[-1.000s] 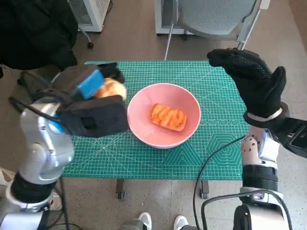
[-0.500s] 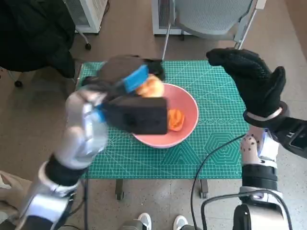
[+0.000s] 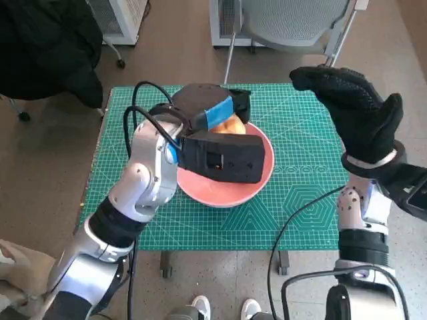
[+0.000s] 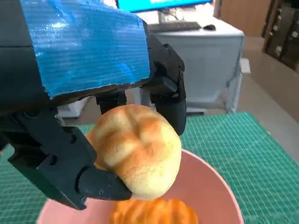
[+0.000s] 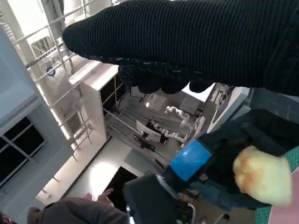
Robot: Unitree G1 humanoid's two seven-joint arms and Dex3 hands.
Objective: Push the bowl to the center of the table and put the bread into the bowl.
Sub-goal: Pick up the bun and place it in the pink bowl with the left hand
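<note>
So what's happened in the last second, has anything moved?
The left robot hand has carried the bread roll from the table's left side across to a spot above the pink bowl, gripping it the whole way. The bowl, on the green mat, has stayed where it was, with an orange pastry in it as before. The right robot hand has stayed raised at the right, holding nothing.
</note>
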